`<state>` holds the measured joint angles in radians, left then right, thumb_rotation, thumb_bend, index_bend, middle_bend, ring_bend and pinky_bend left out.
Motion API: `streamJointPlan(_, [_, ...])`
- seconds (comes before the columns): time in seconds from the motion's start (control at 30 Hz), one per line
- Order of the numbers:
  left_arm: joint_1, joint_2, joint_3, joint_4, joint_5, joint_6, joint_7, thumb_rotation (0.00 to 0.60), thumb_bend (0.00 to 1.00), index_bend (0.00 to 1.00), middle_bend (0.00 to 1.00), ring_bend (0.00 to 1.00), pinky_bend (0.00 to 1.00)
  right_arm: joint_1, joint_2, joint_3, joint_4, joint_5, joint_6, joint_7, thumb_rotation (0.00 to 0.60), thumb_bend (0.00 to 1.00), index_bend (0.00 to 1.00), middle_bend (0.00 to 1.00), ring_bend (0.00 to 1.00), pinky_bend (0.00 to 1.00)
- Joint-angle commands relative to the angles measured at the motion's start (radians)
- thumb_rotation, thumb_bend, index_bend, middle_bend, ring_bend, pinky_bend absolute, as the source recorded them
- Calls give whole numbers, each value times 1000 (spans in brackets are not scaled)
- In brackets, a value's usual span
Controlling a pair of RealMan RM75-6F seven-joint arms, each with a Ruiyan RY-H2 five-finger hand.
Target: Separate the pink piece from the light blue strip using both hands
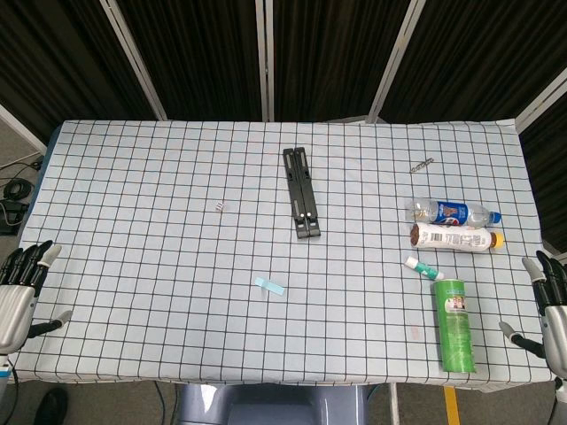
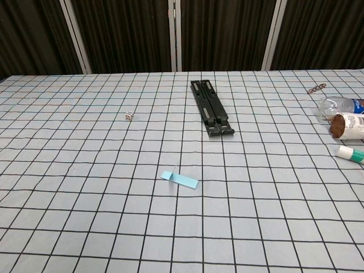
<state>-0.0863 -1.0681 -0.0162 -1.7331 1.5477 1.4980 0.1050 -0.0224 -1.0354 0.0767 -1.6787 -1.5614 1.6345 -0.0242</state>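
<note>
Light blue strip mid-table, both hands apart at edges, w/ fingers spread.

the strip lies flat on the desk near the front edge, a little left of centre. behind it and to the left sits a small die. a folded stand lies lengthwise at the middle of the desk, behind and right of the strip. far right, a small chain lies toward the back; nearer the front a bottle lies on its side, a second bottle just before it, then a small tube, then a can on its side. the left hand hovers above the desk's left front edge, the right hand at the right front edge, both well apart from the strip.
</note>
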Motion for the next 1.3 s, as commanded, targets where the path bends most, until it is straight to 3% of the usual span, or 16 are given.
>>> streamJointPlan(0.03, [0, -1, 0, 0, -1, -1, 2, 600, 0, 0, 0, 0, 0, -1, 1, 0, -9, 14, -7, -23, 600, 0, 0, 0, 0, 0])
streamJointPlan(0.3, [-30, -11, -12, 3, 35, -13, -1, 600, 0, 0, 0, 0, 0, -1, -1, 4, -18, 19, -7, -23, 600, 0, 0, 0, 0, 0])
streamJointPlan(0.5, [-146, -42, -41, 13, 85, -139, 73, 600, 0, 13, 0, 0, 0, 2, -1, 15, -20, 40, -12, -35, 600, 0, 0, 0, 0, 0])
streamJointPlan(0.6, [-246, -86, -69, 51, 136, -228, 102, 600, 12, 120, 0, 0, 0, 6, -3, 22, -19, 59, -20, -45, 600, 0, 0, 0, 0, 0])
streamJointPlan(0.73, [-483, -250, -100, 243, 298, -396, 89, 600, 84, 257, 0, 0, 0, 18, -12, 35, -7, 109, -55, -81, 600, 0, 0, 0, 0, 0])
streamJointPlan(0.97, [-645, -420, -66, 508, 432, -384, -29, 600, 238, 361, 0, 0, 0, 24, -17, 45, 0, 156, -78, -100, 600, 0, 0, 0, 0, 0])
streamJointPlan(1.13, [-735, -535, -23, 711, 510, -312, -136, 600, 242, 367, 0, 0, 0, 26, -17, 54, 8, 188, -92, -101, 600, 0, 0, 0, 0, 0])
streamJointPlan(1.3, [-804, -622, 12, 847, 540, -284, -199, 600, 241, 383, 0, 0, 0, 29, -17, 59, 16, 213, -109, -97, 600, 0, 0, 0, 0, 0])
